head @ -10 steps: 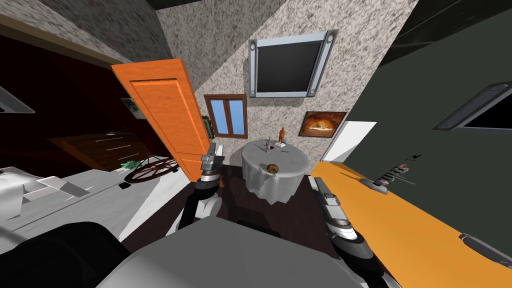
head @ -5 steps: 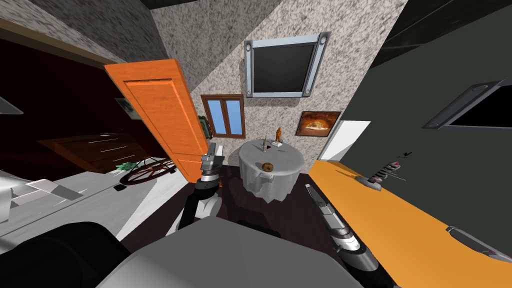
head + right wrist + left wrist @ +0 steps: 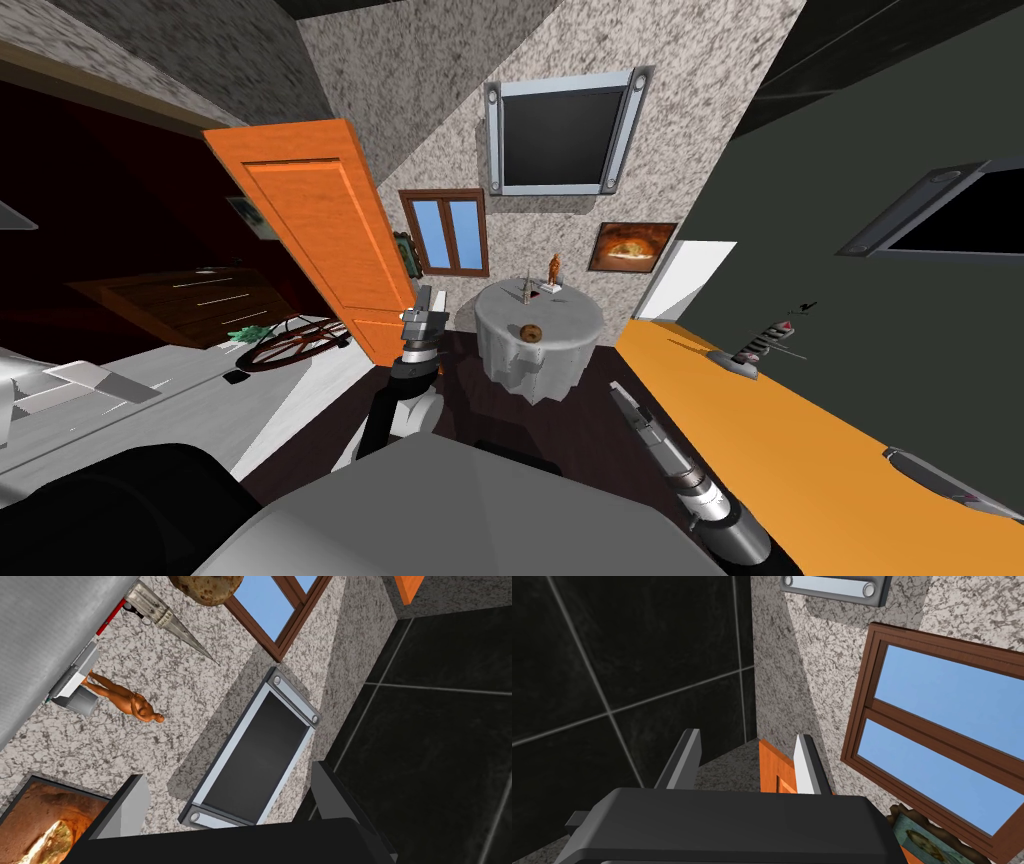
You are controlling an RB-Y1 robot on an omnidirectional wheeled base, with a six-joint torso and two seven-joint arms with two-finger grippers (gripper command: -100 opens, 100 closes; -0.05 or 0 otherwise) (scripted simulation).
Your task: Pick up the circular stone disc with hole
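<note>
Door: an orange door [image 3: 320,230] stands open in the left-centre of the head view, with a spoked wheel [image 3: 295,342] on the floor at its foot.
Left gripper: the left gripper [image 3: 430,300] is held up just right of the door's lower edge, a little left of centre. Its fingers stand moderately apart, with nothing between them.
Table: a round table [image 3: 560,360] draped in a grey cloth sits in the middle of the frame against the speckled wall, well beyond both grippers.
Disc: the disc [image 3: 531,333] is brown and mottled. It lies on the near part of the tabletop, toward its left side, with no gripper close to it.
Other table things: at the far edge a thin grey spike [image 3: 525,288] and an orange figurine [image 3: 553,268] on a white base stand side by side, apart from the disc.
Wall: a dark screen [image 3: 562,135] in a silver frame hangs above the table. A painting [image 3: 632,246] hangs lower, to the table's right.
Right gripper: the right gripper [image 3: 620,392] is low and right of centre, pointing toward the table's right side. Its fingers are spread wide and hold nothing.
Floor: an orange floor area runs along the lower right.
</note>
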